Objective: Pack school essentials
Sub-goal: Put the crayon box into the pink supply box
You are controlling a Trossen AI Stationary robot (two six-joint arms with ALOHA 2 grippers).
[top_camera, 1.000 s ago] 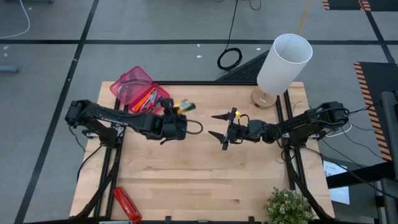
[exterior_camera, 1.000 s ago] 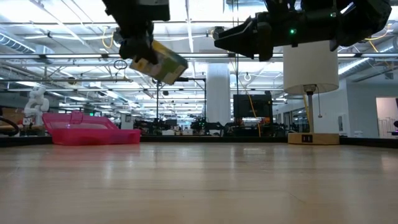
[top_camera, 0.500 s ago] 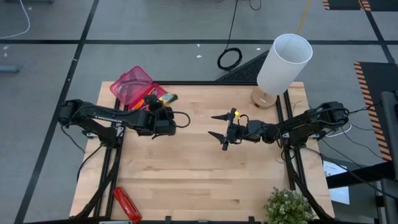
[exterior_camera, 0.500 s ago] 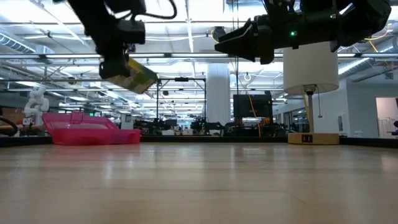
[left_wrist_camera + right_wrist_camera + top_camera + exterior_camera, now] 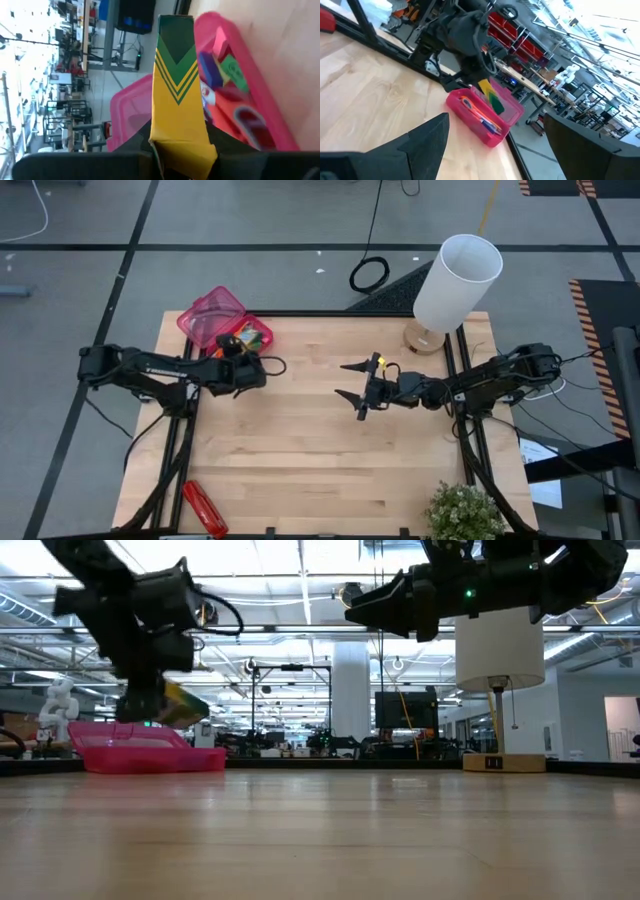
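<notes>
High view, left gripper (image 5: pixel 243 350) clamping green-yellow crayon box (image 5: pixel 249 338) above pink case (image 5: pixel 215 320) at table's far left corner, right gripper (image 5: pixel 352 391) mid-table with fingers spread wide and empty, low view, crayon box (image 5: pixel 182 705) tilted just over the case (image 5: pixel 150 755), left wrist view, box (image 5: pixel 178 100) between the fingers, erasers (image 5: pixel 220 72) inside the case.

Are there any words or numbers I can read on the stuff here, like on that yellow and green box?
No readable text anywhere.
Crayon box, held by the left gripper over the pink case: only green chevron stripes on yellow, no words showing.
Lamp base: a small dark mark, too small to read.
Red stapler-like object: no lettering visible.
</notes>
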